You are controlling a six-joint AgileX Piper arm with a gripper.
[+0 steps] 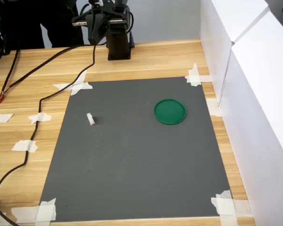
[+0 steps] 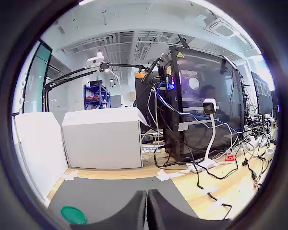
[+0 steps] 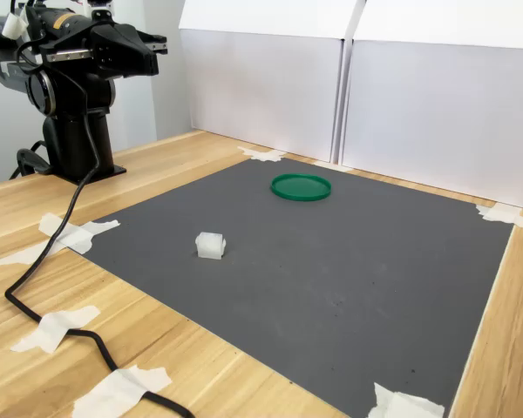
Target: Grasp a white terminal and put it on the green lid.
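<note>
Item one, your white terminal (image 1: 90,118): it lay alone on the dark grey mat (image 1: 132,188), toward the first exterior view's left, well apart from everything else; in the second exterior view it (image 3: 210,246) sat near the mat's front-left edge.

Item two, your green lid (image 1: 170,111): flat on the same mat, toward the first exterior view's right and slightly farther back than the terminal; the wrist view caught it (image 2: 73,214) low at the mat's corner.

Item three, your gripper (image 2: 147,211): raised and folded back over the arm's base (image 1: 118,44) at the far side of the wooden table (image 1: 19,165), well clear of both items. The wrist view showed its two dark fingers pressed together with only a thin seam between them, holding nothing.

Item four, surroundings: white tape pieces (image 1: 74,86) pinned the mat's corners, a black cable (image 3: 44,305) trailed across the wood, and white boards (image 3: 436,113) walled one side.
</note>
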